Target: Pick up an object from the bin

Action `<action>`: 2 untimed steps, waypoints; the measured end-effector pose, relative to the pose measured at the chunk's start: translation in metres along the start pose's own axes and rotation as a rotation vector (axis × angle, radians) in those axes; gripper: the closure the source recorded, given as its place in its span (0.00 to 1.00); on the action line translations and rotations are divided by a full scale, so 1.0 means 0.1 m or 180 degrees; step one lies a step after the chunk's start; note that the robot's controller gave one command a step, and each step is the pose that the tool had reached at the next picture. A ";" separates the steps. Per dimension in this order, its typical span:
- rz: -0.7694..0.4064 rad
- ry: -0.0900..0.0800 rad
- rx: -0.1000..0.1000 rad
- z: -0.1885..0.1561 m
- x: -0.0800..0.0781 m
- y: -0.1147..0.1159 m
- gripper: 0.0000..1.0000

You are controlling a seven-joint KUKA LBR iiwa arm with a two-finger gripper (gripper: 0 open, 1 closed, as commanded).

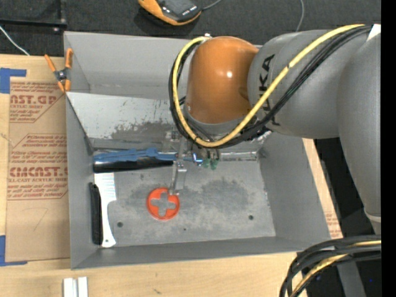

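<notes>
Orange-red and flat, the disc (163, 204) lay with the gripper (177, 183) at its edge, opening I couldn't tell; I feared it would skid away ungrasped.

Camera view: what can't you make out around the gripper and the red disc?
In the camera view:
- Gripper: upper part hidden under the arm's orange cover.
- Red cross-marked disc: contact with the gripper unclear; the tip overlaps its top edge.
- Blue-and-black long tool: right end runs behind the gripper; kind unclear.
- Bin: back right corner hidden by the arm.
</notes>
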State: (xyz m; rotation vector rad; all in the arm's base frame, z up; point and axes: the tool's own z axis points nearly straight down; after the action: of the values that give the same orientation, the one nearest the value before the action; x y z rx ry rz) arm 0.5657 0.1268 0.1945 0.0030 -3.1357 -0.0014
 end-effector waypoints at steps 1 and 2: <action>0.0005 -0.0023 -0.0003 -0.05 -0.01 -0.01 0.00; 0.0547 -0.0016 -0.0006 0.58 0.13 0.13 0.00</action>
State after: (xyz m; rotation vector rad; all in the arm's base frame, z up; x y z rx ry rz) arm 0.5527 0.1395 0.1366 -0.2665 -3.1294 -0.0035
